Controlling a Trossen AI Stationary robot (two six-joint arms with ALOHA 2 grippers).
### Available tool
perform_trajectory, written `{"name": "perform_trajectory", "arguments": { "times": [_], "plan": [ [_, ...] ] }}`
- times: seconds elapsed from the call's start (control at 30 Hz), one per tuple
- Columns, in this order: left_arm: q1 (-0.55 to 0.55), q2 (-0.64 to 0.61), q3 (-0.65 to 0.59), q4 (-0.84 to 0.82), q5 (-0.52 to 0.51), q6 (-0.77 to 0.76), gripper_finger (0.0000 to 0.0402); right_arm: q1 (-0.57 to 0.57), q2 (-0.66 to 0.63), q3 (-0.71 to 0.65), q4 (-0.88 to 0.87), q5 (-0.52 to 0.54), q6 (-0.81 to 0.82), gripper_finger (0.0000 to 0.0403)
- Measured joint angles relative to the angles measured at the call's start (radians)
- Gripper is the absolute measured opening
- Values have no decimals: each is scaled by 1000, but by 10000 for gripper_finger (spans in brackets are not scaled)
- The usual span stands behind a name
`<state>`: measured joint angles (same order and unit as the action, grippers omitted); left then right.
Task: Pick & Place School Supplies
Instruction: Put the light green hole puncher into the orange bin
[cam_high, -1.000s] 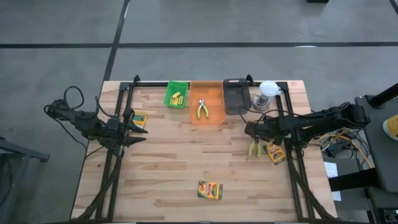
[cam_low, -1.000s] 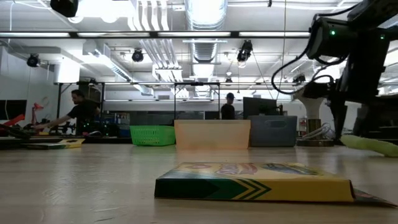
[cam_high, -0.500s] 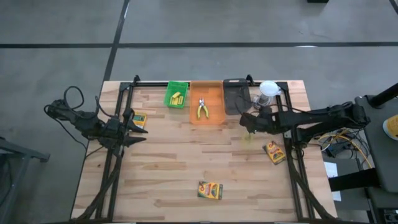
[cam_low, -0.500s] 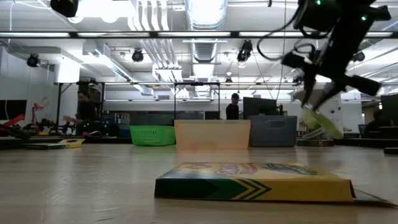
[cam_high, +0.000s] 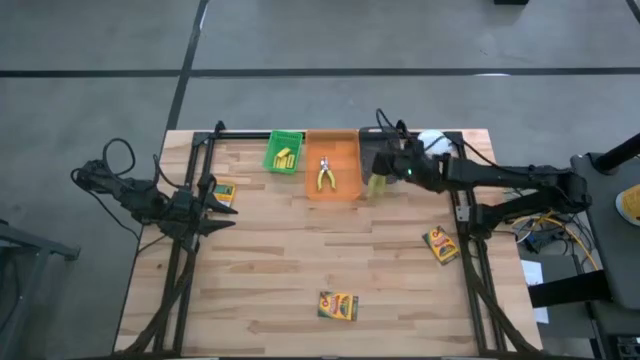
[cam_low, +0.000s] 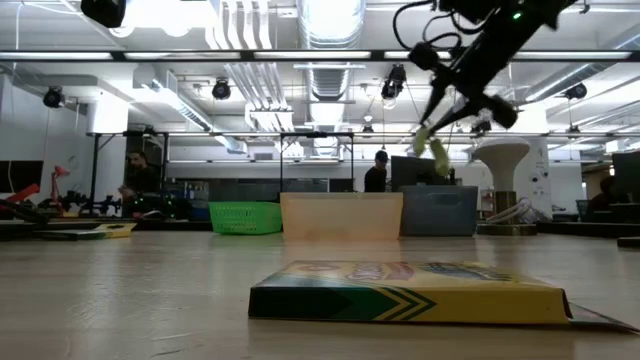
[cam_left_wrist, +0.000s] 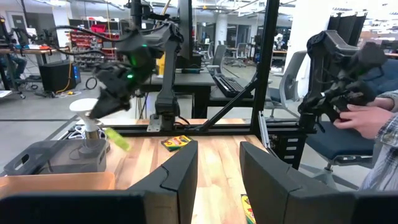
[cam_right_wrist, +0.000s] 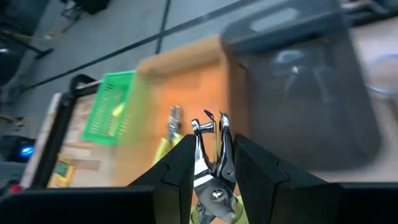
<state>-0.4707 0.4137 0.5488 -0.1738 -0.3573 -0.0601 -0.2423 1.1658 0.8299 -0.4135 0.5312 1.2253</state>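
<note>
My right gripper (cam_high: 381, 172) hangs above the black tray (cam_high: 380, 148), next to the orange tray (cam_high: 345, 190). It is shut on a pair of yellow-handled pliers (cam_right_wrist: 210, 155). A second pair of pliers (cam_high: 325, 174) lies in the orange tray, and yellow blocks (cam_high: 286, 155) lie in the green tray (cam_high: 284, 140). Three crayon boxes lie flat on the table: one near the front (cam_high: 338, 305), one at the right (cam_high: 441, 244), one at the left (cam_high: 224, 190). My left gripper (cam_high: 222, 205) waits open beside the left box, holding nothing. My right gripper pinches the pliers' metal head (cam_right_wrist: 211, 169) between its two fingers (cam_right_wrist: 177, 165), near the pivot. It slants down from the table's right side. The metal jaws stick out ahead along the fingers. The yellow handles (cam_low: 437, 150) hang below the gripper, clear of the trays.
A white round object (cam_high: 432, 144) stands at the far right corner, to the right of the black tray. Black frame bars (cam_high: 470, 260) run along both table sides. Bare wood (cam_high: 300, 250) fills the middle. A person's hand (cam_left_wrist: 364, 118) shows beyond the table, in the room.
My right gripper has risen from the table's right side, beside the crayon box, and swung toward the far edge and left to above the black tray. It has turned and tipped on the way. The pliers came up off the table with it.
</note>
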Motion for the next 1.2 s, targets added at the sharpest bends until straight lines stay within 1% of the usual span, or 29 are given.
{"name": "perform_trajectory", "arguments": {
  "times": [0.1, 0.17, 0.27, 0.37, 0.47, 0.57, 0.77, 0.9, 1.07, 1.2],
  "plan": [
    [0, 0, 0, 0, 0, 0, 124, -62, 49, 0, 132, -78, -81, 91],
    [0, 0, 0, 0, 0, 0, 124, -98, 92, 1, 209, -136, -103, 91],
    [0, 0, 0, 0, 0, 0, 124, -143, 174, 39, 229, -206, -110, 91],
    [0, 0, 0, 0, 0, 0, 124, -169, 264, 119, 216, -226, -155, 91],
    [0, 0, 0, 0, 0, 0, 124, -187, 358, 224, 181, -239, -207, 91],
    [0, 0, 0, 0, 0, 0, 124, -210, 449, 340, 115, -282, -235, 91],
    [0, 0, 0, -1, 0, 0, 124, -250, 628, 556, -70, -394, -208, 91],
    [0, 0, 0, -1, 0, 0, 124, -263, 728, 677, -184, -420, -209, 91],
    [0, 0, 0, -1, 0, 0, 124, -266, 837, 779, -283, -420, -231, 91],
    [0, 0, 0, -1, 0, 0, 124, -272, 901, 808, -291, -437, -239, 91]
  ]
}}
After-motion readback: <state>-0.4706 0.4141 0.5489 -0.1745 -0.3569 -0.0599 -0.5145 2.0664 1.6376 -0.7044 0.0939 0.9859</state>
